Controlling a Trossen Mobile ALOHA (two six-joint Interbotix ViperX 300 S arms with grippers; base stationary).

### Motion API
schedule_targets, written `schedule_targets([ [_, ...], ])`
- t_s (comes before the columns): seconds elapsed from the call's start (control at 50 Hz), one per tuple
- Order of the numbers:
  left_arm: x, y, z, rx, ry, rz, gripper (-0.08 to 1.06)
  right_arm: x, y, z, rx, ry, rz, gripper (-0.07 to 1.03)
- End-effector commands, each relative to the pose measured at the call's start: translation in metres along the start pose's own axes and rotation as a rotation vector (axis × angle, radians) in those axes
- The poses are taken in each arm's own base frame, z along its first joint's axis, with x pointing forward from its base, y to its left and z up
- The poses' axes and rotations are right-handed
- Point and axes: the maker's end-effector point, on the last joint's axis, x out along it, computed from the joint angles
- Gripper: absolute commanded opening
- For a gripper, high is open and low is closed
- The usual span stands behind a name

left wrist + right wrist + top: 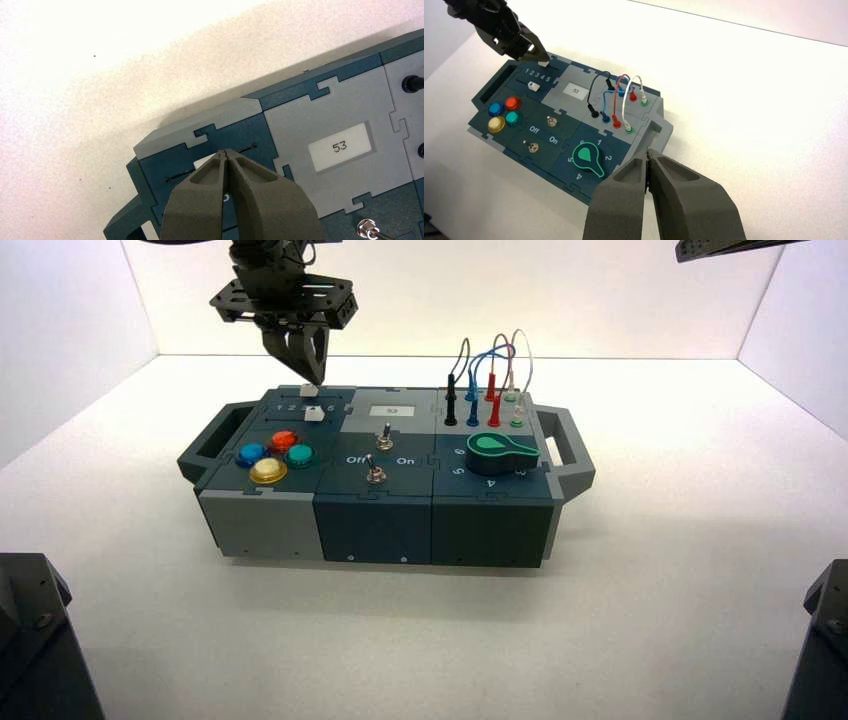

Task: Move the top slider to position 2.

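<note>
The top slider [308,390] is a small white knob on a thin dark track at the box's far left corner. It also shows in the right wrist view [543,63] and half hidden behind my fingers in the left wrist view [202,161]. The printed row 1 to 5 lies just in front of it, with the digit 2 [532,73] left of the knob. My left gripper [316,376] is shut, its tips [226,152] right at the knob, on its right side. My right gripper [647,156] is shut and empty, held high off the box's right end.
A second white knob [315,413] sits in front of the number row. Coloured round buttons [270,452], two toggle switches [377,458], a display reading 53 [340,146], plugged wires [490,380] and a green dial [500,452] fill the rest of the box [380,520].
</note>
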Motion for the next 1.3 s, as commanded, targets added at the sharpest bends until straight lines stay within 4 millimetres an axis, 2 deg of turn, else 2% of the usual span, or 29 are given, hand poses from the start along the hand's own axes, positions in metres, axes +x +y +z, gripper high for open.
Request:
schedule_targets([
  [0.02, -0.0096, 0.0031, 0.0140, 0.003, -0.045, 0.005, -0.03, -0.0006, 0.0009, 0.0055, -0.001, -0.009, 0.001, -0.02],
  [1.3, -0.0080, 0.0110, 0.0089, -0.002, -0.034, 0.012, -0.03, -0.0006, 0.0006, 0.0056, 0.000, -0.009, 0.000, -0.02],
])
